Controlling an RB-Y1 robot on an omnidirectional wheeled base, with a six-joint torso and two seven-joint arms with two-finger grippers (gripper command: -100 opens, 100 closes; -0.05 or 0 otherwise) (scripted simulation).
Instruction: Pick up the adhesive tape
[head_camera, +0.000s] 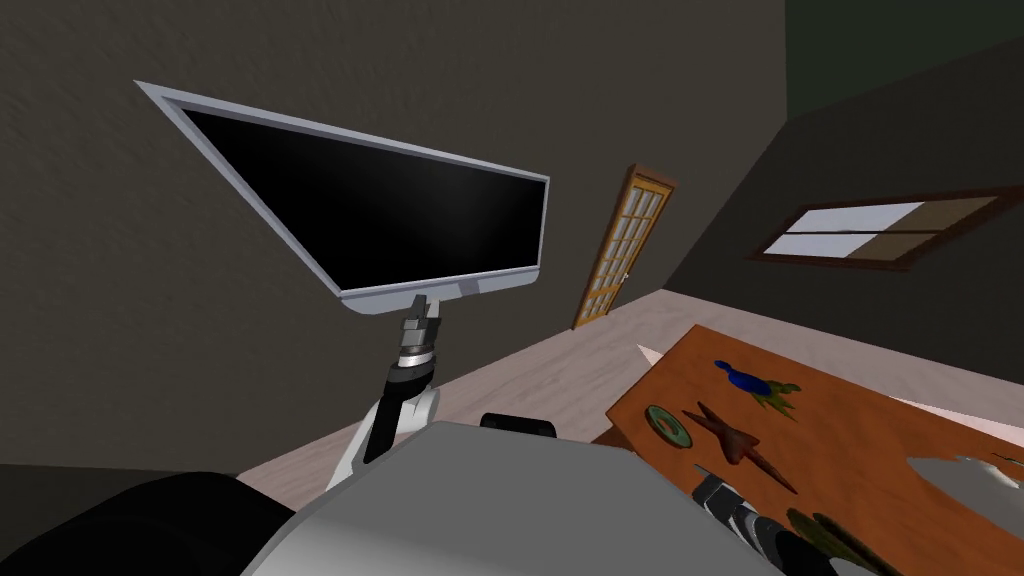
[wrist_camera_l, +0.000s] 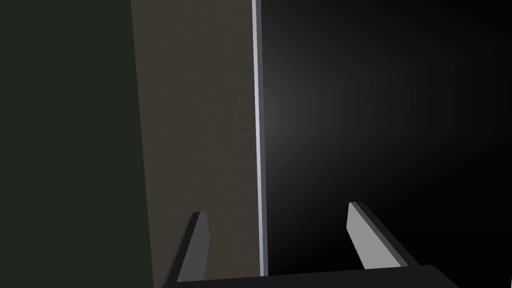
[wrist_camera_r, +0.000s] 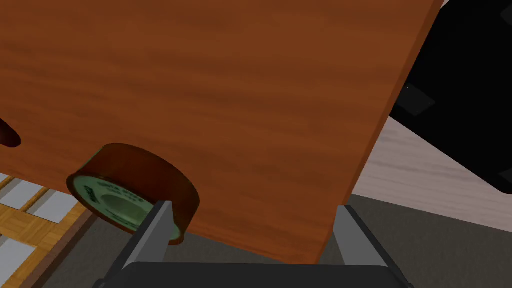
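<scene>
Fingers (wrist_camera_l: 200, 247) of the left hand (wrist_camera_l: 276, 210) are standing spread apart with nothing between them, so that hand is released. It is reaching up just under the lower edge of a large black screen (head_camera: 380, 200) in a pale grey frame. The frame's edge is showing beyond the gap between the two fingers, with brownish wall (wrist_camera_l: 200, 100) past one finger and the dark panel past the other. Further from that hand, a yellow-framed door (head_camera: 625, 245) with pale panes is standing in the wall, and pale plank floor (head_camera: 540, 370) is stretching below it.

A reddish-brown wooden bench (head_camera: 860, 440) is lying on the right hand's side. The adhesive tape (wrist_camera_r: 132, 192), a dark brown roll with a green face, is resting flat on the bench close to its edge. The right hand (wrist_camera_r: 254, 205) is hovering at that edge, released, its fingers wide apart and gripping nothing. The roll is sitting just outside the gap, beside one finger that is overlapping the roll's rim; whether they are touching I cannot tell.

Near the tape, further along the bench from the hand, a brown star-shaped object (head_camera: 735, 440) and a blue object (head_camera: 745, 380) are lying. A window (head_camera: 870, 235) is showing in the far wall.
</scene>
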